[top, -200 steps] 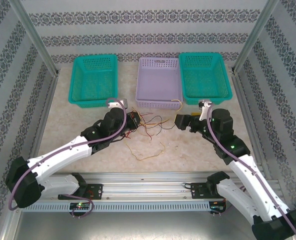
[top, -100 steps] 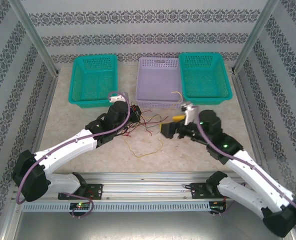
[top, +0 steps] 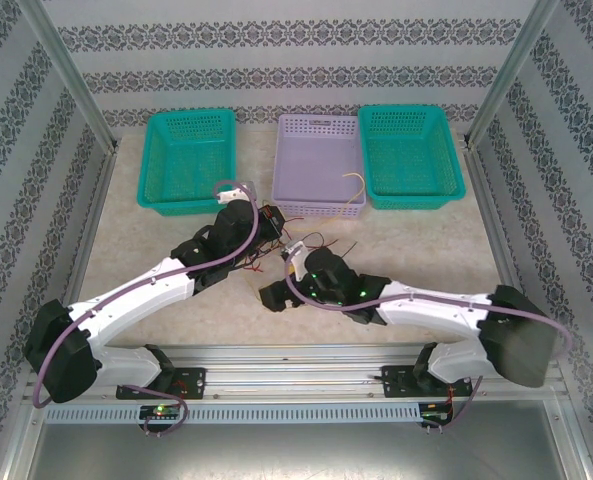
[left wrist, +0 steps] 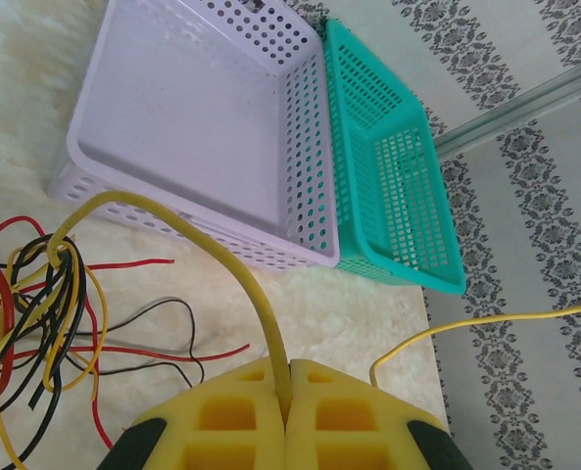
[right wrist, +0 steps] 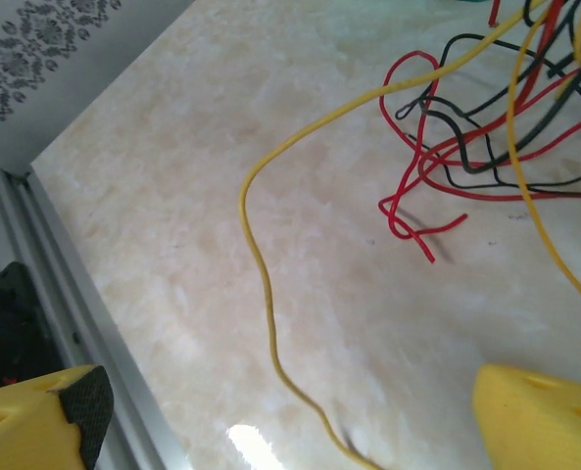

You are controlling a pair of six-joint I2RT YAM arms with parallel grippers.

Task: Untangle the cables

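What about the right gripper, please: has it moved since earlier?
Yes. The right gripper swung left and toward the near edge, from beside the right teal basket to in front of the lilac basket's left corner.

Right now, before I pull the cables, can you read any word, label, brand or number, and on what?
None readable. The lilac basket, both teal baskets, the cables and the yellow gripper fingers carry no print; the wallpaper is only ornament. Boards at the arm bases: too small to read.
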